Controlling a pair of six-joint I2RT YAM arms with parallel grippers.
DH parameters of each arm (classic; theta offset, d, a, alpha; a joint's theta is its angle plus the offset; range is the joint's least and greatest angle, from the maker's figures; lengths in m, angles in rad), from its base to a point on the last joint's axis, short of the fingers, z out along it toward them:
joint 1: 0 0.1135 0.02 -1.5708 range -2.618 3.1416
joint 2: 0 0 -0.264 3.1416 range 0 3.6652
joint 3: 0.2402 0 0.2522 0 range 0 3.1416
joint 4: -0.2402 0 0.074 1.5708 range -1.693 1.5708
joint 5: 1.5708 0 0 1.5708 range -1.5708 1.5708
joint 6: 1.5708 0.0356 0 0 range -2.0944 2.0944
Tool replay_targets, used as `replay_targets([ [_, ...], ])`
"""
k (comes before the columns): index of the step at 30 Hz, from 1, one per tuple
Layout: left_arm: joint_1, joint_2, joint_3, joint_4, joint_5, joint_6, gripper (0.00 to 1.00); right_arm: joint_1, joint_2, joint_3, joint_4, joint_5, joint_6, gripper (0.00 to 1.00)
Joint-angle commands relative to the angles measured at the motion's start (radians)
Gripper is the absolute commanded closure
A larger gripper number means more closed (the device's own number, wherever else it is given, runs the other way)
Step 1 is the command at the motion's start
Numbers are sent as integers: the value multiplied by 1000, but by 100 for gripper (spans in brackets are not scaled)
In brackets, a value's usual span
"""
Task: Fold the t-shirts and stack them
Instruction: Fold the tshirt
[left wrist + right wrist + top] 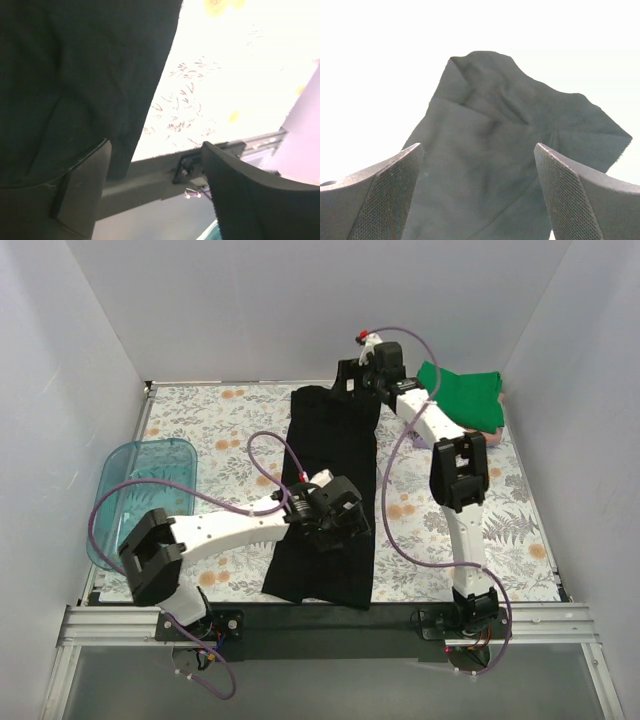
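Your black shirt (335, 440) runs from the tabletop's (520, 530) far edge to its near edge. Left end effector (335, 512) above its near half, right end effector (479, 147) at its far end: both spread, empty. Pinching one layer only would spoil the fold.

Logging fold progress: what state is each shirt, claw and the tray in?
Black shirt: folded lengthwise, flat on the table.
Green shirt: folded, at the far right.
Left claw: open, over the black shirt's near half.
Right claw: open, over its far end.
Tray: upright.
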Motion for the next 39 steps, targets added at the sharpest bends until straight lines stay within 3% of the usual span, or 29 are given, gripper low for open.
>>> replay_targets([
  [1, -4, -175, -60, -188, -142, -180, 26, 5, -333, -128, -10, 23, 0, 2],
  [3, -5, -243, -111, -242, -181, -202, 10, 5, -420, -243, -42, 44, 8, 2],
  [10, 11, -451, -364, -538, -242, -343, 8, 65, -965, -1001, -67, 149, 166, 2],
  [14, 14, -568, -518, -544, -199, -418, 8, 264, -1191, -1358, -76, 242, 261, 2],
  [17, 17, -658, -611, -474, -167, -403, 11, 347, -1329, -1515, -99, 244, 376, 2],
  [21, 21, -705, -679, -351, -153, -372, 12, 433, -1449, -1601, -139, 244, 431, 2],
  [26, 22, -645, -662, -287, -168, -328, 15, 546, -1480, -1632, -180, 244, 488, 2],
  [29, 25, -600, -639, -291, -193, -331, 25, 614, -1477, -1646, -205, 244, 517, 2],
  [31, 25, -573, -642, -245, -193, -305, 37, 651, -1482, -1659, -217, 244, 543, 2],
  [36, 34, -510, -657, -198, -182, -292, 48, 694, -1524, -1663, -260, 272, 576, 2],
  [39, 41, -485, -668, -150, -159, -289, 64, 712, -1532, -1669, -289, 273, 592, 2],
])
